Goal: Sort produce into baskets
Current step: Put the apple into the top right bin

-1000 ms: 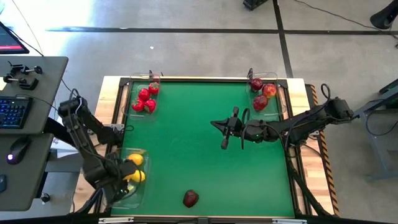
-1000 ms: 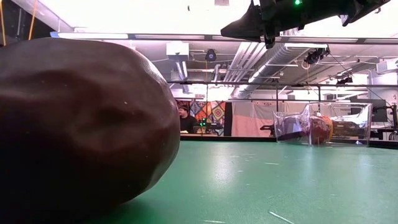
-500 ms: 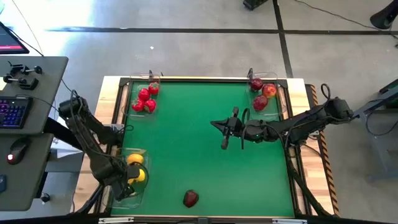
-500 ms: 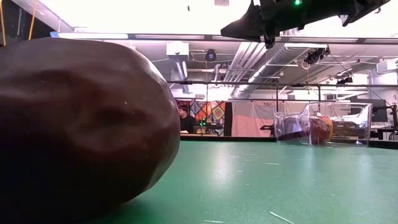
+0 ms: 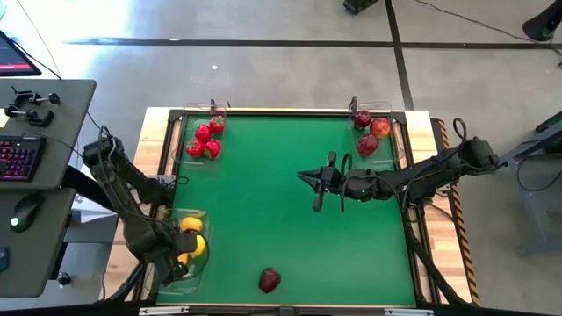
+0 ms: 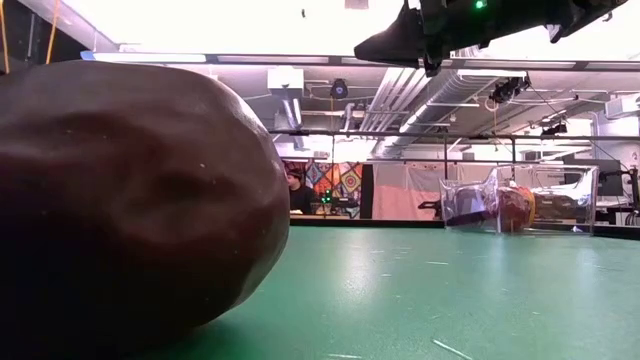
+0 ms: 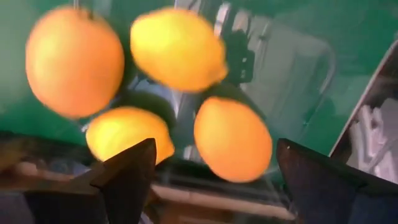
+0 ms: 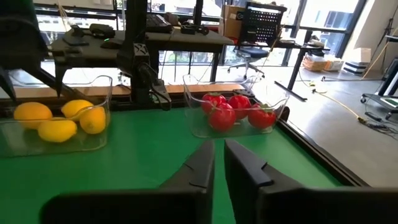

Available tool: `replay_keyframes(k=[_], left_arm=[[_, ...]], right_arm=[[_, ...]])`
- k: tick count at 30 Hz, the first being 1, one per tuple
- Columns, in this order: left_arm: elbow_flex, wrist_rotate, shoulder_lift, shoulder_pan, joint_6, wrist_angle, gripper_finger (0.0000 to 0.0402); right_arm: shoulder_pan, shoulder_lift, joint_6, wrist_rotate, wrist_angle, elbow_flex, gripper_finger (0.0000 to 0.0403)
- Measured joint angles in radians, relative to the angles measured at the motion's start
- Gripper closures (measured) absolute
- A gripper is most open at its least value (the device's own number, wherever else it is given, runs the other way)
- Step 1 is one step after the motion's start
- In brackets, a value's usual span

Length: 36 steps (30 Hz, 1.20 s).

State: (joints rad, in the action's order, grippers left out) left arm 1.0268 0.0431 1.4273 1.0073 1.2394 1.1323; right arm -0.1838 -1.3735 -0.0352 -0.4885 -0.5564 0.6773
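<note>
A dark red apple (image 5: pixel 270 280) rests on the green table near its near edge; it fills the left of the low view (image 6: pixel 130 200). Several lemons (image 5: pixel 191 237) lie in the clear tray (image 5: pixel 178 274) at the near left. Small red fruits (image 5: pixel 205 139) fill the far-left tray (image 8: pixel 196 127). Apples (image 5: pixel 370 132) lie in the far-right tray (image 5: pixel 392 133). My left gripper (image 5: pixel 176 256) is open over the lemon tray, and the lemons (image 7: pixel 233 137) show between its fingers. My right gripper (image 5: pixel 301 174) is shut and empty, high above the table's middle.
The table has a raised dark frame (image 5: pixel 413 219) on its sides. A desk with a keyboard (image 5: pixel 18 158) stands to the left of the table. Bare green surface (image 5: pixel 263 211) lies between the trays.
My left gripper has shifted a little at the lemon tray and stays open. My right arm and the dark red apple have kept still.
</note>
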Motion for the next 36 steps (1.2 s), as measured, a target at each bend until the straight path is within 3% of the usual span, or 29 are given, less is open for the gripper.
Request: replay_keyframes(k=[3, 8, 12, 17, 21, 26, 31, 36], left_arm=[[0.018, -0.081, -0.006, 0.007, -0.021, -0.012, 0.0082], [0.020, -0.317, -0.055, 0.027, -0.071, -0.086, 0.0086], [0.020, -0.439, -0.102, -0.013, -0.175, -0.166, 0.0087], [0.020, -0.490, -0.109, -0.121, -0.406, -0.309, 0.0087], [0.020, -0.510, -0.064, -0.233, -0.600, -0.431, 0.0090], [0.020, -0.463, 0.019, -0.339, -0.826, -0.647, 0.0133], [0.020, -0.238, 0.107, -0.383, -1.020, -0.895, 0.0218], [0.021, -0.131, 0.208, -0.419, -1.125, -0.975, 0.0323]], right_arm=[[-0.009, 0.000, -0.017, 0.000, 0.000, 0.000, 0.0347], [-0.034, -0.002, -0.044, 0.002, 0.000, 0.000, 0.0279], [-0.054, -0.002, -0.053, 0.002, 0.002, 0.004, 0.0240], [-0.076, -0.002, -0.065, -0.011, 0.001, 0.014, 0.0233], [-0.092, -0.002, -0.104, -0.047, 0.000, 0.015, 0.0258], [-0.099, -0.002, -0.129, -0.061, 0.017, 0.015, 0.0322], [-0.098, -0.002, -0.131, -0.061, 0.055, 0.016, 0.0391], [-0.098, -0.002, -0.131, -0.062, 0.060, 0.016, 0.0392]])
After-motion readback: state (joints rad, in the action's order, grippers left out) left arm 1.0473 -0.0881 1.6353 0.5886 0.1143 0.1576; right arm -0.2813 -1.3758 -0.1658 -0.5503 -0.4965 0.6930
